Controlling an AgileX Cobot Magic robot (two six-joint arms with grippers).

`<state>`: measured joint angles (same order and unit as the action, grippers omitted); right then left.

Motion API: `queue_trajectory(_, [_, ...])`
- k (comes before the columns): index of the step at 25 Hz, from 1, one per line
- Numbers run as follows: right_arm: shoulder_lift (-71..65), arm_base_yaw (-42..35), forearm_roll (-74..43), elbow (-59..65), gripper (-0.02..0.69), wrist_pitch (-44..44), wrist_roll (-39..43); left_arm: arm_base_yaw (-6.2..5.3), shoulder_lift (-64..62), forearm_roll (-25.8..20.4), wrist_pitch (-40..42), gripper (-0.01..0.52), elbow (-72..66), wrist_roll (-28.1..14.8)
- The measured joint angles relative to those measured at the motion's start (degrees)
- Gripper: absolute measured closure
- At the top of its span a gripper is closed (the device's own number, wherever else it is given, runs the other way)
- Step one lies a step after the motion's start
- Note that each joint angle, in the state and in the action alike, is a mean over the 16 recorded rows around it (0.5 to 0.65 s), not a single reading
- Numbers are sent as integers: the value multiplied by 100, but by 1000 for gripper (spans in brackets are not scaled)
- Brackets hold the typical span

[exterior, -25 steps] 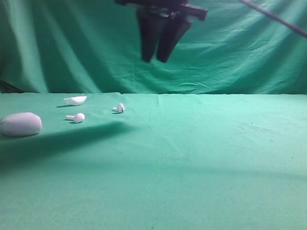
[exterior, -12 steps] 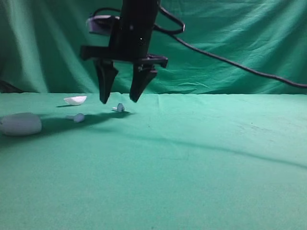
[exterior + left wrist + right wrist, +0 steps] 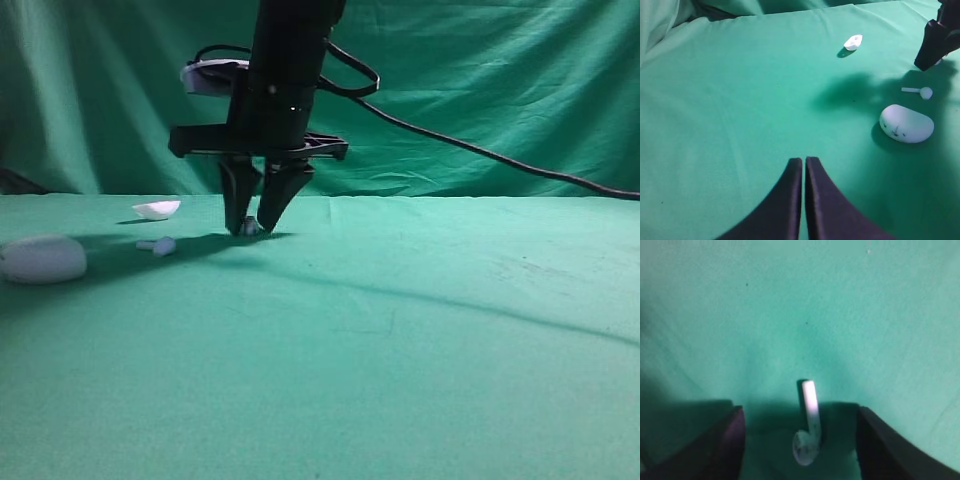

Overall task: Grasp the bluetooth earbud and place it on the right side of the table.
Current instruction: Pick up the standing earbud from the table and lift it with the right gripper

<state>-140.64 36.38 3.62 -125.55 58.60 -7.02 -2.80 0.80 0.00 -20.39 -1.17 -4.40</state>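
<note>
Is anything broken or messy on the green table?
Nothing looks broken or spilled. The bluetooth earbud, the second earbud, the oval case and a small white shell-like piece lie scattered apart on the table. The right gripper straddles the bluetooth earbud.

Creased green drape (image 3: 500, 90) hangs behind, seemingly lit from above.

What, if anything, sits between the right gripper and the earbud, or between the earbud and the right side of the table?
Nothing visible. The earbud lies on bare cloth between the right gripper's open fingers, untouched. The table to its right shows only green cloth.
</note>
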Motion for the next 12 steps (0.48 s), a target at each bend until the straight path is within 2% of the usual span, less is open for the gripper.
queue_trajectory(8, [-34,0,-72,-121,506,122,73,0,0,0,0,514,0,0])
queue_trajectory(12, [119,2,-84,-274,566,329,129,0,0,0,0,514,0,0])
